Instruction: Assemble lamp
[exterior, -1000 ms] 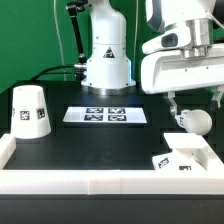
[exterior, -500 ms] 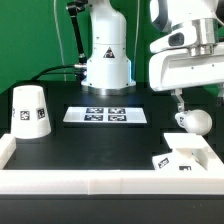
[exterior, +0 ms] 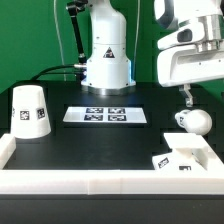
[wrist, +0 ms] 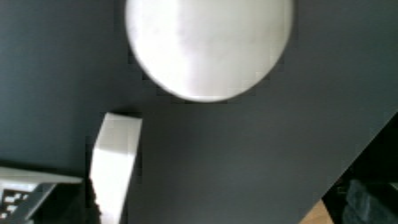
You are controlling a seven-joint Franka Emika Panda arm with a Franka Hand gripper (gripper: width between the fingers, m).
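Three white lamp parts in view, none joined. Panda gripper (exterior: 186, 104) high at the exterior view's right, hanging under the big white wrist housing (exterior: 192, 62). Only one thin dark finger (exterior: 185, 97) made out there, pointing down, but jaws apart. Round bulb (exterior: 192, 121) right under that fingertip, lying on the black table (exterior: 90, 145), a touch toward the exterior view's right of the finger. Touching or a small gap: cannot tell from this angle. Wrist view agrees: bulb (wrist: 208, 45) as a big blurred white oval close below the camera, fingers partly seen in that picture's lower corners. Square base (exterior: 183, 157) lower than the gripper and past the bulb toward the exterior camera, near the bulb but apart from it, tags showing, sitting by the white front wall (exterior: 80, 182). Same base (wrist: 114, 165) partly caught in the wrist view as a pale edge with a bit of tag beside it, clear of the bulb. Tapered shade (exterior: 29, 110) well apart from the gripper, far across the table toward the exterior view's left, standing wide end down, two tags on its side. Flat marker board (exterior: 105, 116) on the table between shade and gripper, roughly mid-table. White arm pedestal (exterior: 107, 60) behind the marker board, farther from the exterior camera than the gripper.
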